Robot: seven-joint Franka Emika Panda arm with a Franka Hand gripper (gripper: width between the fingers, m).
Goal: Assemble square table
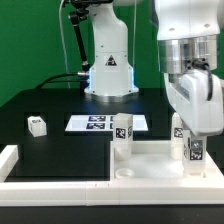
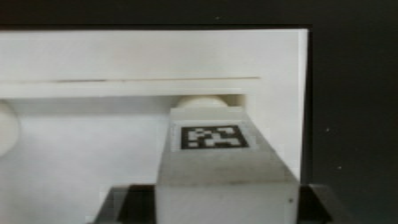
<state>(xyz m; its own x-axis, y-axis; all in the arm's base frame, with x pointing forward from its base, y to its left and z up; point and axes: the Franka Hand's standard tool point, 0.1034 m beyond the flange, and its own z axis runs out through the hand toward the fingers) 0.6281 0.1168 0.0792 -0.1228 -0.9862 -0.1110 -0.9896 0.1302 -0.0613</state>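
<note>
Leg (image 2: pixel 219 150): white tagged block, clamped upright between the jaws, lower end at a corner socket of the square panel (image 1: pixel 150 168) just below them. Judged light, stiff, smooth plastic, apt to slip; best held across opposite flat faces, near the upper end. Second leg (image 1: pixel 122 130) stands well apart.

Tagged white leg (image 2: pixel 222 168) clamped between claw (image 2: pixel 222 205) fingers (image 2: pixel 139 208) | far end meets round socket (image 2: pixel 210 101) on white panel (image 2: pixel 107 60) | black bench (image 2: pixel 356 120) beside panel
</note>
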